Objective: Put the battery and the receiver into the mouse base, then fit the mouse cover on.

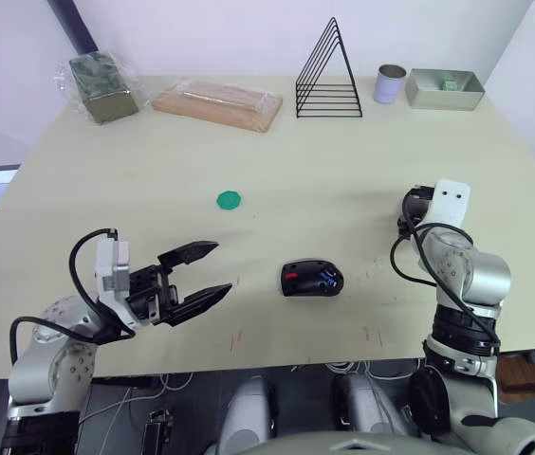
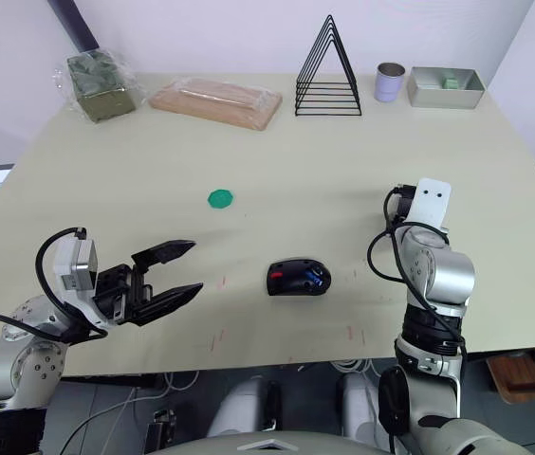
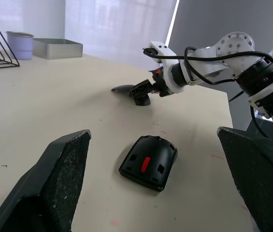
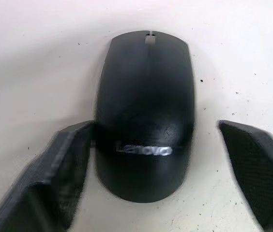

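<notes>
The mouse base, a black oval body with a red patch in its hollow, lies near the table's front middle. The blue battery sits inside it. My left gripper hovers open to the left of the base, pointing at it, with nothing between its fingers. The mouse cover, a smooth dark shell, lies flat on the table to the right. My right gripper is open and straddles the cover; one finger touches its side and the other stands apart. The receiver is out of view.
A green disc lies mid-table. Along the far edge stand a bagged green block, a wrapped wooden board, a black wire rack, a cup and a metal tin.
</notes>
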